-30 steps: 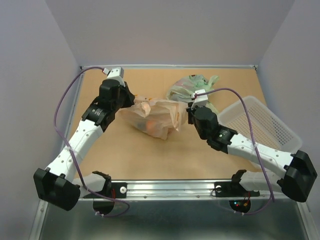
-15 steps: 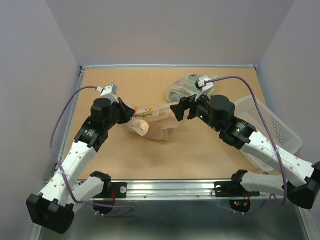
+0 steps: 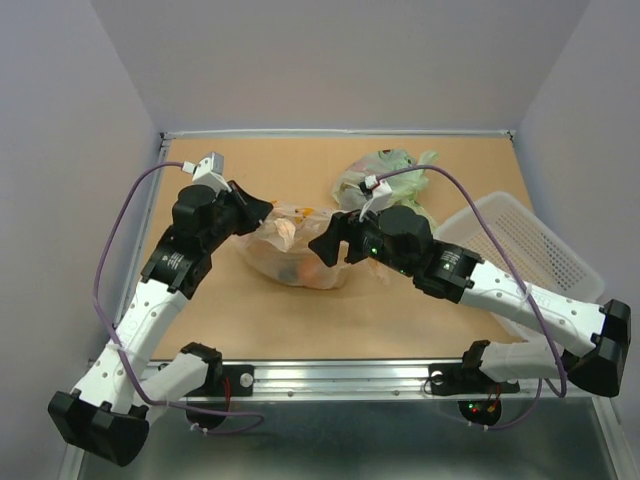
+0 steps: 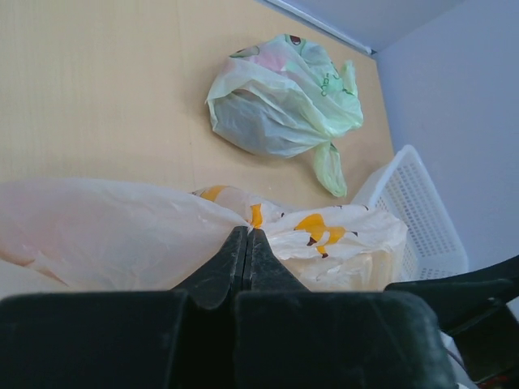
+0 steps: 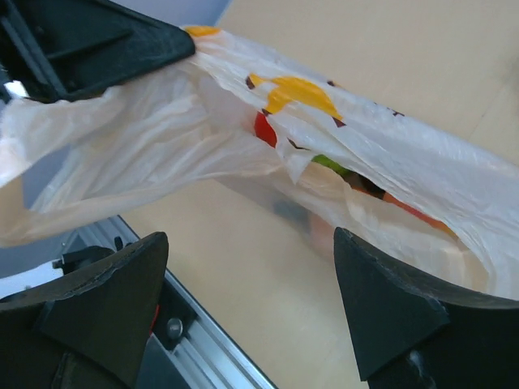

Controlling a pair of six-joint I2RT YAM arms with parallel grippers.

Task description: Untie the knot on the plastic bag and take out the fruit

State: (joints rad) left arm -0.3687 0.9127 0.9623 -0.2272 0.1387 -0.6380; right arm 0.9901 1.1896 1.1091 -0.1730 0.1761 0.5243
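The peach-orange plastic bag (image 3: 290, 250) lies mid-table, its top edge lifted at the left. My left gripper (image 3: 262, 208) is shut on that gathered edge; in the left wrist view the plastic (image 4: 97, 235) bunches to a point at the closed jaw tips (image 4: 247, 235). I cannot make out a tied knot there. My right gripper (image 3: 328, 240) stands open just right of the bag, touching nothing. In the right wrist view its wide jaws (image 5: 247, 271) sit below the bag (image 5: 162, 138), where a slit shows red, green and orange fruit (image 5: 328, 164).
A pale green tied bag (image 3: 385, 175) lies behind the right gripper, also seen as the green bag (image 4: 276, 105) in the left wrist view. A white mesh basket (image 3: 520, 240) stands at the right. The metal rail (image 3: 330, 375) runs along the table's near edge.
The right gripper has let go of the bag's right side, opened wide, and swung left and up beside the bag. The left gripper keeps its hold and has shifted slightly.
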